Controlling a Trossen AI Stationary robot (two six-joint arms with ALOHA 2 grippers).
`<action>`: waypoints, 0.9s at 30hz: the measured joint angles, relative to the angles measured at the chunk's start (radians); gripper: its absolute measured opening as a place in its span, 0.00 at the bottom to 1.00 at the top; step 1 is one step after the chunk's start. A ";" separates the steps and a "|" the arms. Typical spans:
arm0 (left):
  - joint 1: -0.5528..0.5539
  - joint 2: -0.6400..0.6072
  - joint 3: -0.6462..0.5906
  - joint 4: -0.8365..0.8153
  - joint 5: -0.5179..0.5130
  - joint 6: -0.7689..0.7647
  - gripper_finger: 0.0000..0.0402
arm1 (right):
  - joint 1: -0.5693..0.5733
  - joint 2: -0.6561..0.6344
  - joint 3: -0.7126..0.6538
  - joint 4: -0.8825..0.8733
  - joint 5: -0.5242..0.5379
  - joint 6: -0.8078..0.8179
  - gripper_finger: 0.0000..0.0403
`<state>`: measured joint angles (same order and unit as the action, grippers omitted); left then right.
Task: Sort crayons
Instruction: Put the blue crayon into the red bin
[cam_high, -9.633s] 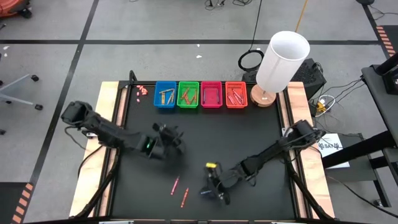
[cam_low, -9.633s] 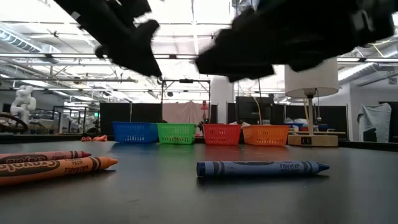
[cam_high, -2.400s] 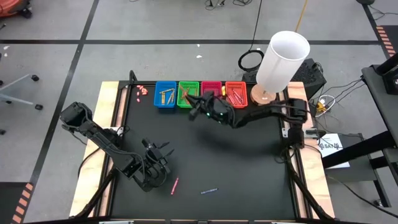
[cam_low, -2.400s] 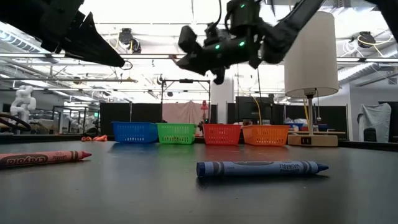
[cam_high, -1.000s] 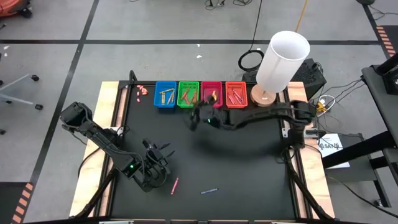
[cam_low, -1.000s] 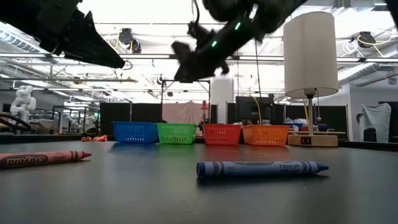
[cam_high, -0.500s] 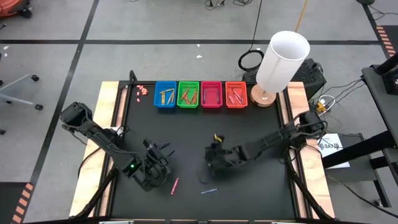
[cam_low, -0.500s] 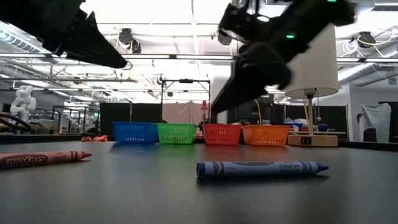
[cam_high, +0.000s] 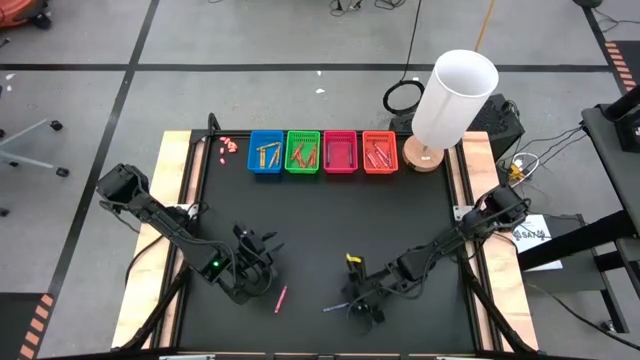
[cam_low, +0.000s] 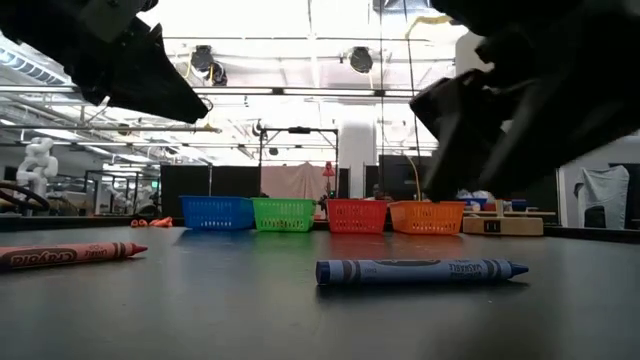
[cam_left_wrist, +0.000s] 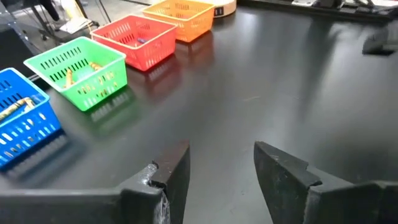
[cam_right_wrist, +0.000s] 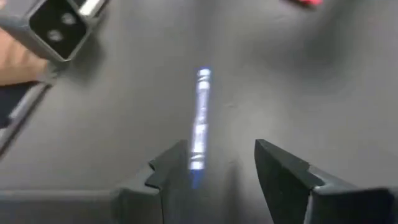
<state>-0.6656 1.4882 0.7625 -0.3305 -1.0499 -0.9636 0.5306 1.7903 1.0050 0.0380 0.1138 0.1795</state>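
A blue crayon (cam_high: 337, 307) lies flat on the black table near its front edge; it also shows in the low view (cam_low: 420, 270) and in the right wrist view (cam_right_wrist: 199, 118). A red crayon (cam_high: 281, 298) lies to its left and shows in the low view (cam_low: 70, 255). My right gripper (cam_high: 360, 300) is open just above the blue crayon, whose near end lies between the fingers (cam_right_wrist: 214, 155), close to one of them, without touching. My left gripper (cam_high: 255, 265) is open and empty (cam_left_wrist: 221, 162), above the table left of the red crayon.
Four small baskets stand in a row at the table's far edge: blue (cam_high: 266, 153), green (cam_high: 302, 152), pink (cam_high: 340, 152) and orange (cam_high: 380, 152), with crayons in them. A white lamp (cam_high: 450, 95) stands at the far right. Pinkish crumbs (cam_high: 228, 145) lie left of the blue basket.
My right gripper has swung from beside the baskets toward the table's near edge and down, and now stands over the blue crayon. The red and blue crayons have not moved.
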 joint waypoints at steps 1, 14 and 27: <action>0.002 0.000 0.000 0.009 -0.001 0.000 0.44 | 0.004 0.004 0.000 0.000 -0.011 0.009 0.42; 0.053 0.000 0.000 0.037 -0.001 0.005 0.44 | 0.030 0.117 0.000 0.152 -0.012 0.040 0.42; 0.092 0.000 0.000 0.035 -0.001 0.029 0.44 | 0.030 0.165 0.002 0.177 -0.005 0.038 0.30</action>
<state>-0.5735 1.4883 0.7628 -0.2957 -1.0512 -0.9348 0.5602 1.9549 1.0073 0.2146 0.1087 0.2173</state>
